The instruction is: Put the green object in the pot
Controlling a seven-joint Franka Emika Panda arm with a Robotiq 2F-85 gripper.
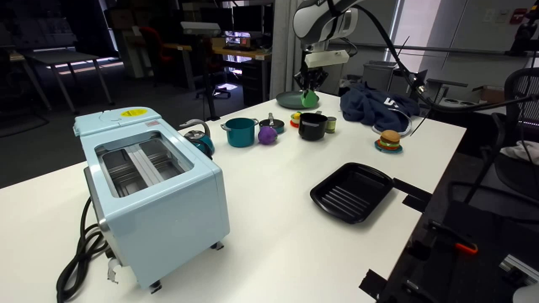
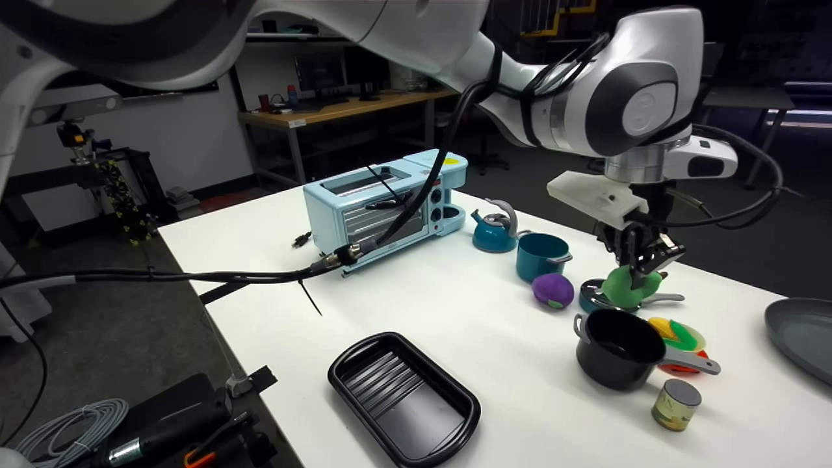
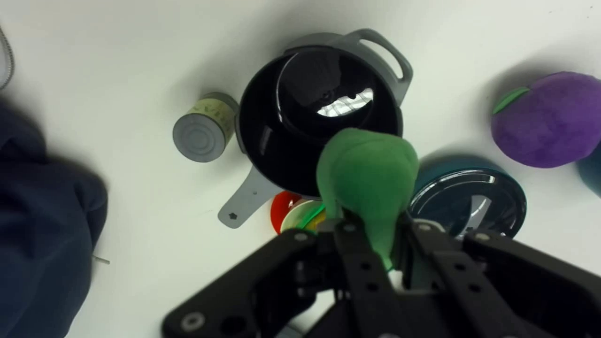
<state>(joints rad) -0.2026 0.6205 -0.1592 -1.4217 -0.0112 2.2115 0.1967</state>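
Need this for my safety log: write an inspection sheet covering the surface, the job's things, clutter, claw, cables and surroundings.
Surface: white table, black tape at its edge.
Job's things: green object raised in the claw, in neither pot; black pot and teal pot upright; which is the target, cannot tell.
Clutter: can, purple toy, pan, grey plate, burger, tray, kettle, oven, navy cloth.
Claw: shut on the green object.
Cables: cord on the table beside the oven; cable strapped to the arm, sagging below it.
Surroundings: red chair, desk, monitors, bin.
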